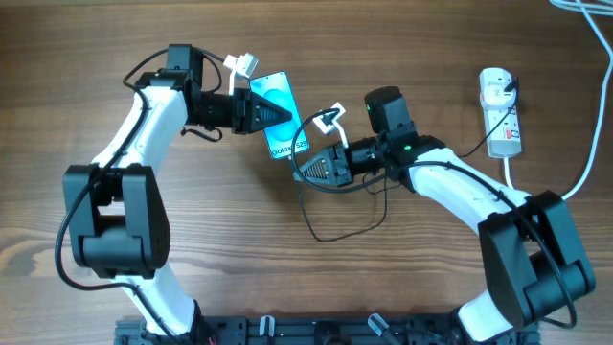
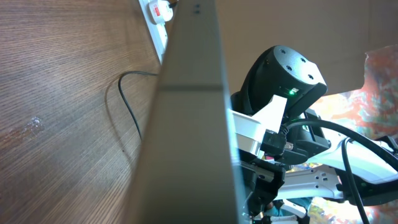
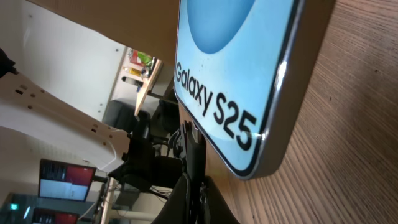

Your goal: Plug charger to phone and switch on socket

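Past phone [image 1: 281, 113] edge, charger [image 1: 345, 234] loops.

Phone [image 3: 230, 62], maybe charger tip [image 3: 193, 148] below

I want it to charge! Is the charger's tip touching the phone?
Cannot tell. The right wrist view shows the phone close above the right gripper, but dark shapes hide the tip of the charger.

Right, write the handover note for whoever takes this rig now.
Left tool: shut on the phone.
Right tool: shut on the charger near its tip, which is at the phone's lower end; cannot tell whether it is seated.
Socket: on the table at the right, with the charger's plug at it.
Done: both grasps.
Left: confirm the tip is in, then press the socket's switch.
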Robot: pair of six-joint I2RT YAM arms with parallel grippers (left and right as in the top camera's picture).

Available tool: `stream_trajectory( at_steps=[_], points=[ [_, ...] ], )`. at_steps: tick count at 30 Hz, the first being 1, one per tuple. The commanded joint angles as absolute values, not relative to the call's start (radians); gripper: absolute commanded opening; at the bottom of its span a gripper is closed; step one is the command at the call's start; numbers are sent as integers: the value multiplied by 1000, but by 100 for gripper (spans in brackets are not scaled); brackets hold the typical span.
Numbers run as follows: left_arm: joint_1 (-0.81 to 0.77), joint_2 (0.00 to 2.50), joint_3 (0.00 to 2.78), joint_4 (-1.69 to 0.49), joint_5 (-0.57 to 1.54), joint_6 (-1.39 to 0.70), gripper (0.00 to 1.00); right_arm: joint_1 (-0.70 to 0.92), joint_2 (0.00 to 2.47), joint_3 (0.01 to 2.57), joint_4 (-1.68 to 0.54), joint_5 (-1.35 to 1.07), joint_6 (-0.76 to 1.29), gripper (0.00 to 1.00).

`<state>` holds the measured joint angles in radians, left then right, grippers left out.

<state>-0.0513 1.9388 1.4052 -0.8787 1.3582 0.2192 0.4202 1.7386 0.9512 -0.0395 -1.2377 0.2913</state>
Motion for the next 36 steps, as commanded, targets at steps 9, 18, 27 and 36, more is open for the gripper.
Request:
stream_trajectory(
  at_steps=[9,18,27,36],
  points=[
    [-54,1913,1407,-883,1379,224,4,411,1724,955,-67,-1230,315,4],
    [-54,1913,1407,-872,1378,194,5,411,1724,955,-60,-1222,315,4],
    [-54,1913,1407,-872,1367,196,5,411,1724,955,-41,-1222,318,5],
    [-54,1913,1407,-874,1366,206,5,411,1724,955,-26,-1203,325,4]
  ],
)
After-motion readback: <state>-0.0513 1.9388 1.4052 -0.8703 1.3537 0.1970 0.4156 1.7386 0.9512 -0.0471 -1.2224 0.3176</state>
